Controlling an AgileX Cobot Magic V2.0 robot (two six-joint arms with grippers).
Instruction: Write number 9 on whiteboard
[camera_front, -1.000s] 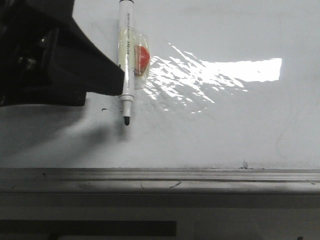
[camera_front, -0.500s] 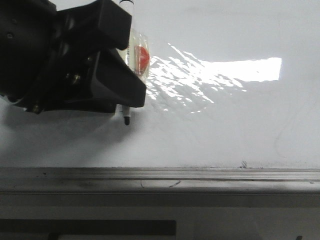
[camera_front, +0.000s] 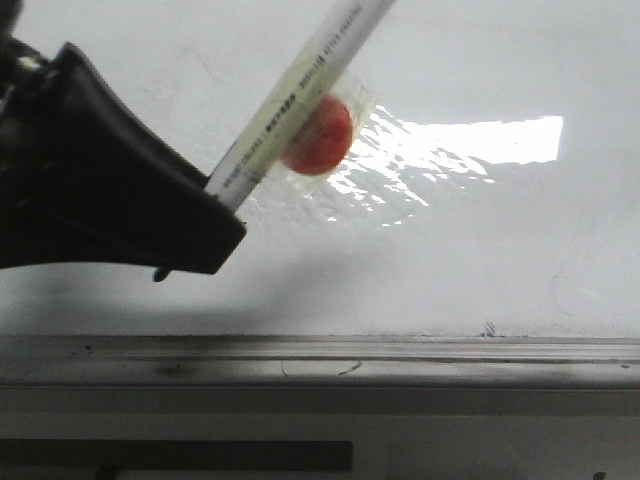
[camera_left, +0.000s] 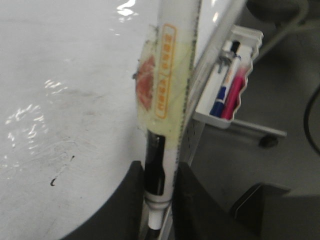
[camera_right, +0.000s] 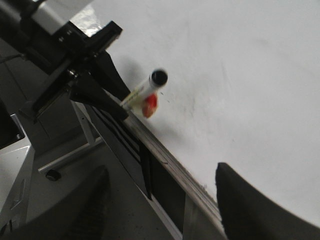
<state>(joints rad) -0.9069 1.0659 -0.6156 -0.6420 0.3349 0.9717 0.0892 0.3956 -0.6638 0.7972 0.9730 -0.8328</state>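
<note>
L gripper (camera_left: 159, 200) clamped on marker (camera_front: 290, 110), tilted over whiteboard (camera_front: 480, 250); R gripper (camera_right: 160, 200) fingers apart

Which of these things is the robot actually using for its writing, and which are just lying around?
In use:
- whiteboard
- white marker, clamped in the left end effector

Just lying about:
- tray of spare pens beside the board
- idle right end effector, open and empty

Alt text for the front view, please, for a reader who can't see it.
The left gripper, black and entering from the left, holds a white marker tilted up to the right above a glossy whiteboard. A red sticker is taped to the marker, and no drawn number shows on the board.
</note>
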